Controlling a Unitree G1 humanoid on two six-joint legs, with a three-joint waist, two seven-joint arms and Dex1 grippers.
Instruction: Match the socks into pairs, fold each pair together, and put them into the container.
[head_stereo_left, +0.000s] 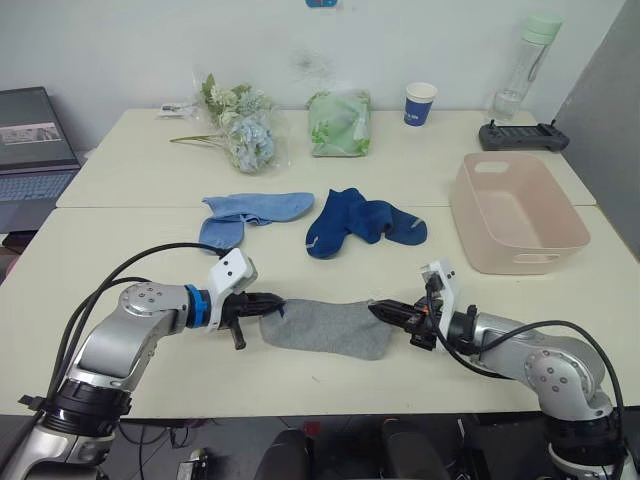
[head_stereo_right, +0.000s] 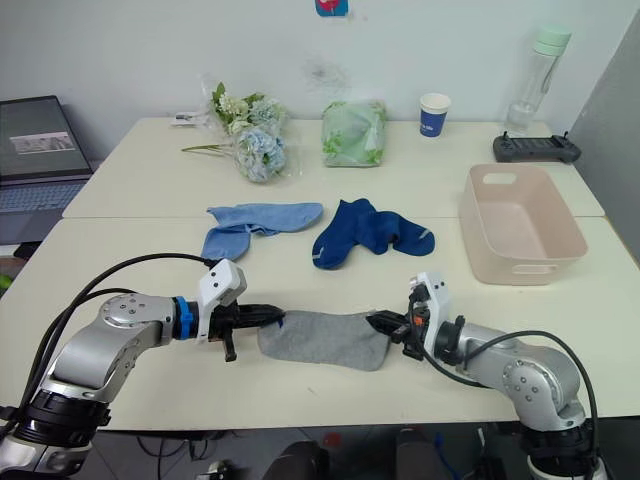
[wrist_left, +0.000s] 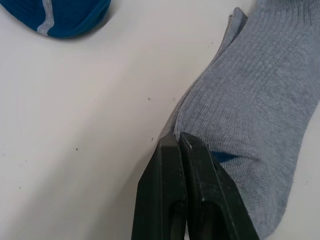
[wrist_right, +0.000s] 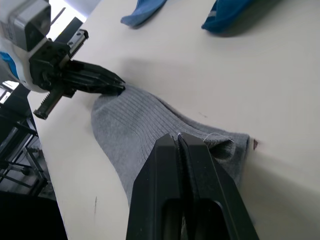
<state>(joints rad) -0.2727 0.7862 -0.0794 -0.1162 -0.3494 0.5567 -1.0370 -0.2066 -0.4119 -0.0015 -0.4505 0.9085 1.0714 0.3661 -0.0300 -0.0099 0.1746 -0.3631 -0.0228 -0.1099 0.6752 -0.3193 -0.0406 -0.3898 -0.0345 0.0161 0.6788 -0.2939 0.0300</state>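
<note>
While unlabelled, grey sock (head_stereo_left: 328, 328) sits tool-pinched.

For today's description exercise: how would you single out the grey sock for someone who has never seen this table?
Start at the pink tub on the table's right side, then look toward the near edge. The grey sock lies flat there, pinched at either end by the left pincer and right pincer; the blue socks and navy socks lie farther back, untouched.

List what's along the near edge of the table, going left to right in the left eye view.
Left gripper → grey socks → right gripper, each gripper shut on one end of the socks.
</note>
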